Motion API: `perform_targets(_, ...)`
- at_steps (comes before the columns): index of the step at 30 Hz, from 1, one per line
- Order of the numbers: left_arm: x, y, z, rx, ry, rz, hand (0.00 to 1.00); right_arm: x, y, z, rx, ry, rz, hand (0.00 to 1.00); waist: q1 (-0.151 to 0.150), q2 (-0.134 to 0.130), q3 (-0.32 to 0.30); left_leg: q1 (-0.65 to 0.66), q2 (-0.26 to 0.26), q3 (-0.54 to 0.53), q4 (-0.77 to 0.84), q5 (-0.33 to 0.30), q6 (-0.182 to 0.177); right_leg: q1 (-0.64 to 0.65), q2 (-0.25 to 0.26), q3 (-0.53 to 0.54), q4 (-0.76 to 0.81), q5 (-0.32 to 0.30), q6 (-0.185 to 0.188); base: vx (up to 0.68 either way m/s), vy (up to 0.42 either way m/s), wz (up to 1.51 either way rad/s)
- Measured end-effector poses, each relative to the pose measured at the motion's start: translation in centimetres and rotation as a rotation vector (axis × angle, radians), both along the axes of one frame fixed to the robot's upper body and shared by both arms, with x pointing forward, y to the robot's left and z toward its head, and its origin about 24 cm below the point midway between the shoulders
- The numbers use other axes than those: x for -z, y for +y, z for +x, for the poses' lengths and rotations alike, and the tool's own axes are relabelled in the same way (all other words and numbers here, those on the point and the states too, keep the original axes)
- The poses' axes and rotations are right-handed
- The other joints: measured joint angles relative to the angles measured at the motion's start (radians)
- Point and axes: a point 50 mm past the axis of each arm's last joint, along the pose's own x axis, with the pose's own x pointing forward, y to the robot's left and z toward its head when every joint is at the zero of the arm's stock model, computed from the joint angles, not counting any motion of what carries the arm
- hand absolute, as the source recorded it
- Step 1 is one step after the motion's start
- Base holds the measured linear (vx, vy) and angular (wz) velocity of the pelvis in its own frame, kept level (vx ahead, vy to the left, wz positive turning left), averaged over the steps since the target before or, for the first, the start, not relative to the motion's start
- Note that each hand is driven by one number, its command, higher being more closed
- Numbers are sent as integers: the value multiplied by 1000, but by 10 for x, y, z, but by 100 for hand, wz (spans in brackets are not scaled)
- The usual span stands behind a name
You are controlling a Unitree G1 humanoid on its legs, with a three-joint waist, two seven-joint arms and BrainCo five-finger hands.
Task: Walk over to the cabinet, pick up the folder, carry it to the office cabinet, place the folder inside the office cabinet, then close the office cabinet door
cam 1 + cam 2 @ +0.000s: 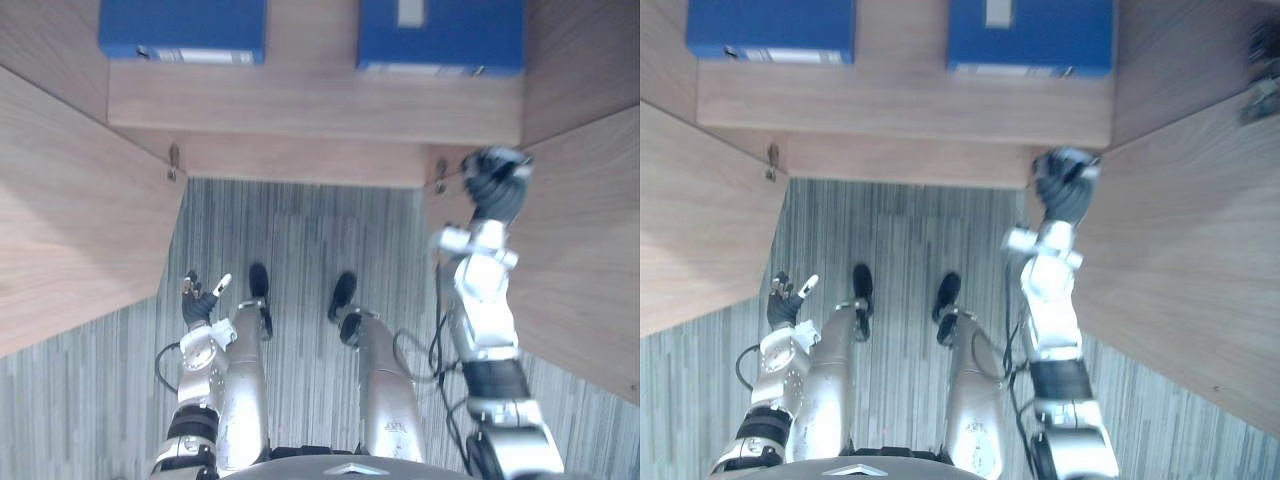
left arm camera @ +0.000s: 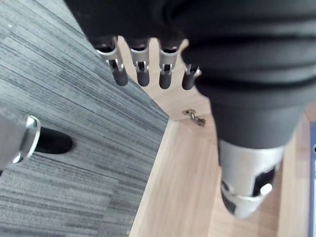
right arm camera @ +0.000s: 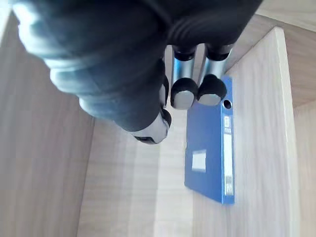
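Two blue folders lie on the wooden shelf (image 1: 310,105) of the open office cabinet, one at the left (image 1: 182,28) and one at the right (image 1: 440,35). My right hand (image 1: 495,185) is raised in front of the shelf, just below the right folder (image 3: 210,153) and beside the right door's hinged edge. Its fingers (image 3: 183,91) are relaxed and hold nothing. Whether it touches the door I cannot tell. My left hand (image 1: 200,300) hangs low over the carpet by the left door, with straight fingers (image 2: 140,74) and nothing in it.
Both cabinet doors stand open toward me, the left door (image 1: 70,210) and the right door (image 1: 580,260), with metal hinges (image 1: 173,160) at their inner corners. Grey striped carpet (image 1: 300,240) lies between the doors.
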Motion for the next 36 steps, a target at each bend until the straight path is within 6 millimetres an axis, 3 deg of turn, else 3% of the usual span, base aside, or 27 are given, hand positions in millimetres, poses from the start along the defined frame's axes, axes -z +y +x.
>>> perform_targets(2,10,-5,-11,49,53,24,0,33,6,-15,-12,127,-67,100,-1,-5,-56,82,-4,8,-52,1,-2,77,5,1,-51,4,6,131,-29,-3)
perform_targets(6,28,-6,-32,109,145,59,0,79,9,-33,4,325,-121,100,-5,-6,-120,219,-8,33,-148,8,-9,195,22,20,-143,24,18,128,-17,-15)
perform_targets(7,32,-6,-37,122,168,67,0,93,8,-37,14,386,-136,0,-9,-6,-134,249,-11,36,-172,14,-11,221,26,23,-170,32,19,163,3,-17)
perform_targets(8,40,-6,-43,152,214,77,0,120,6,-41,32,513,-155,0,-21,-4,-154,293,-15,39,-215,29,-15,263,33,25,-217,51,25,135,5,-11)
perform_targets(12,55,-5,-54,201,306,96,0,187,1,-57,44,840,-163,0,-38,7,-181,383,-25,44,-300,55,-16,376,54,28,-352,112,33,105,25,-6)
perform_targets(15,64,1,-64,218,373,125,0,218,-2,-71,64,1006,-136,0,-50,18,-193,453,-38,46,-354,72,-13,466,58,28,-457,159,42,46,49,1)
perform_targets(20,78,8,-81,231,481,146,0,249,-15,-89,118,1178,-57,0,-55,32,-232,536,-65,58,-418,90,-8,555,55,43,-549,201,55,1,53,-3)
perform_targets(26,94,14,-108,219,614,119,0,276,-27,-116,186,1349,108,0,-58,30,-265,624,-84,58,-500,109,-18,604,47,68,-582,207,61,-41,34,-10)
perform_targets(29,102,14,-124,216,682,98,0,284,-29,-130,212,1411,170,0,-62,28,-278,656,-91,55,-520,107,-15,620,44,84,-583,207,62,-21,31,-14)
perform_targets(36,107,17,-138,199,732,83,0,291,-33,-144,253,1456,244,0,-66,23,-297,724,-101,64,-550,107,-15,658,42,111,-583,199,72,1,18,-11)
